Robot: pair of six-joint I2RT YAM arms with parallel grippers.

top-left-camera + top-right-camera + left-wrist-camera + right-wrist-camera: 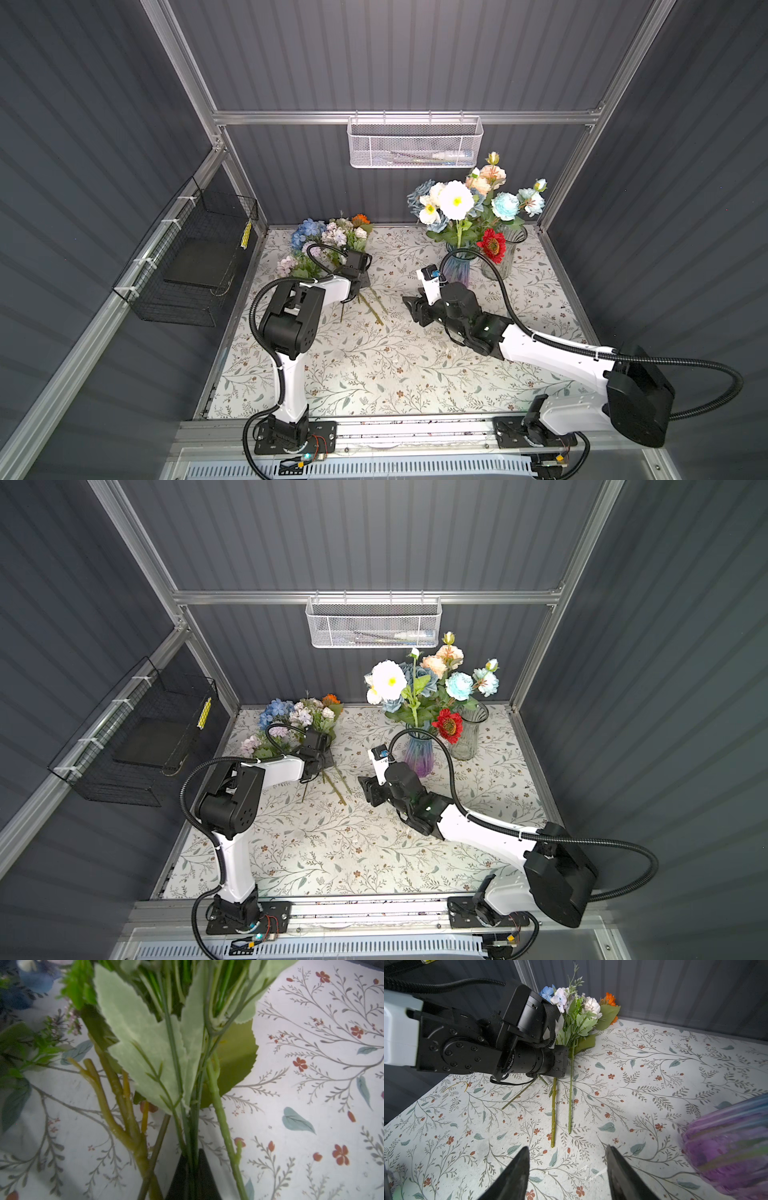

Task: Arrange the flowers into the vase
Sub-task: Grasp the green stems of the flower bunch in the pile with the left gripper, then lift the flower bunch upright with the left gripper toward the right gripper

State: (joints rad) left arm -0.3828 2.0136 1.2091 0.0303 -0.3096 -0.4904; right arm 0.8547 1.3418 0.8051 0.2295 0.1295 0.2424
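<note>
The table [374,374], spread with a leaf-printed cloth, fills the floor of the booth. At its far right a bunch of flowers [457,201] stands in the purple vase [457,266], with white, blue and peach heads up high and 1 red head hanging low by the rim. The clear vase [509,253] stands just beside it.

At the far left the loose flowers [328,237] lie in a heap, heads toward the back wall and stems toward the front. My left gripper [192,1159] is down among those stems. Its jaws are closed on the thin green stems [176,1064], which run straight into the seam between my fingers. The thicker yellowish stems [116,1093] lie beside them, outside my grip.

My right gripper [568,1147] hovers over bare cloth between the heap and the purple vase, jaws apart and holding nothing. The 2 long stems [553,1113] lie ahead of it, their ends pointing at the gap between my jaws but stopping short of it.
</note>
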